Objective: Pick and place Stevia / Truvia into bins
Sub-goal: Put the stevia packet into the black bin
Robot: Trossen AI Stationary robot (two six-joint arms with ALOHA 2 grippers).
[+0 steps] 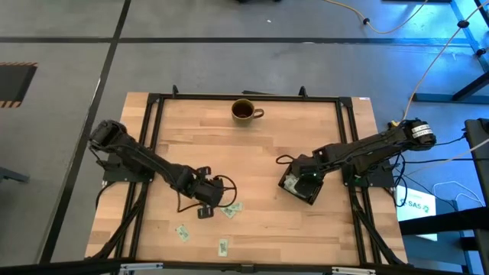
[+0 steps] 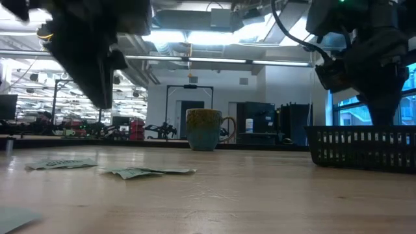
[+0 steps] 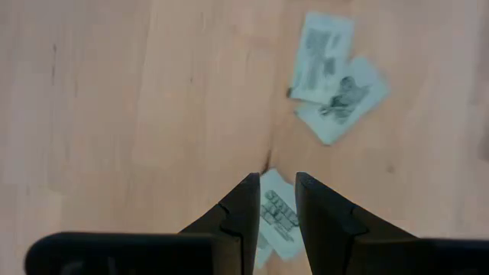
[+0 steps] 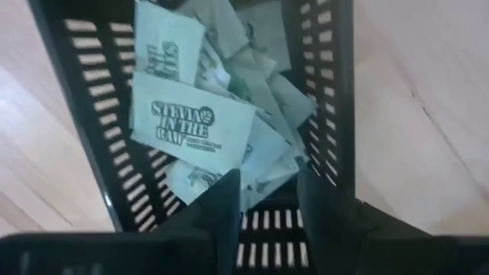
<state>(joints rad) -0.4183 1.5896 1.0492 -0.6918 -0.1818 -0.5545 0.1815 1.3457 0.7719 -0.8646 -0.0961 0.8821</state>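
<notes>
Left end effector (image 3: 273, 200): fingers apart, a narrow gap between them, poised directly over one Stevia sachet (image 3: 276, 218) lying flat on the worktop (image 1: 260, 145); nothing held. Just beyond its tips, two overlapping sachets (image 3: 334, 72) lie on the bare wood. In the high view this end effector (image 1: 205, 200) sits with two further loose sachets (image 1: 182, 232) on the near side of it, toward the worktop's front edge. Right end effector (image 4: 266, 200): fingers apart, empty, hanging directly above the black bin (image 4: 92, 114), whose slotted walls enclose a heap of sachets (image 4: 191, 126), the uppermost printed "Stevia in the Raw". In the high view the bin (image 1: 292, 189) lies under this end effector (image 1: 304, 182). Brown mug (image 1: 244, 111): upright, well apart from both end effectors, at the far edge of the worktop.
</notes>
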